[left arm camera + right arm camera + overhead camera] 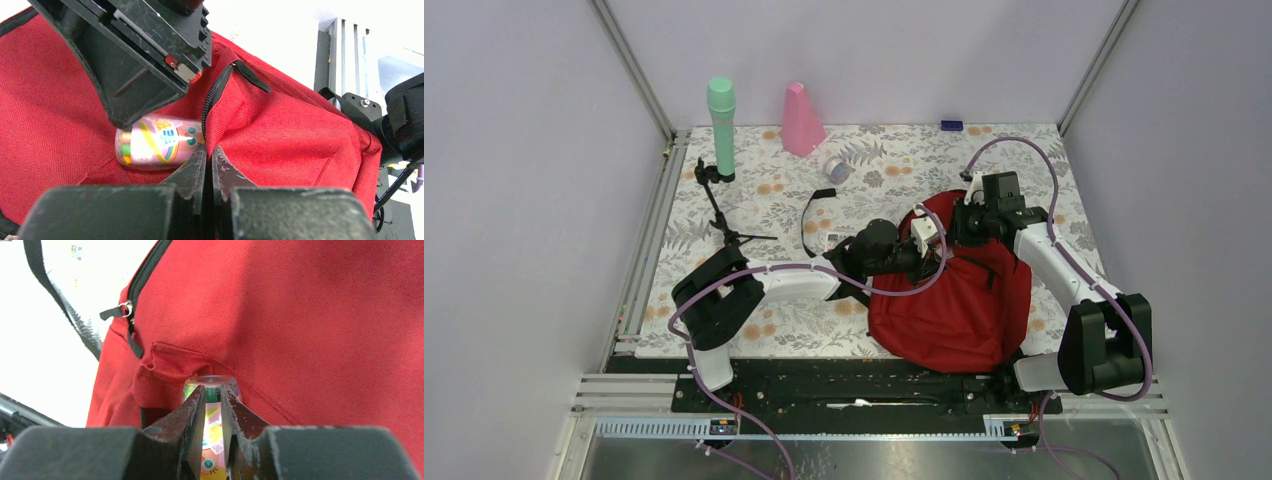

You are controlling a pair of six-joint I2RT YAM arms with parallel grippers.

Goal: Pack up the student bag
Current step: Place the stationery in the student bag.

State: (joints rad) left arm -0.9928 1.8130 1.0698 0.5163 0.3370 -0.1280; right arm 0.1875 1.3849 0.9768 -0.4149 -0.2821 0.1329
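While my right jaws are nearly shut over a small colourful tube [210,385] and my left jaws seemingly pinch the red fabric backpack [280,125] open, a slip could block entry.

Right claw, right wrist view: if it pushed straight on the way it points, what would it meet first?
Likely the colourful tube. It lies beneath the right fingertips, and its tip is almost at the red fabric beside the pocket fold. Depth there is hard to judge.
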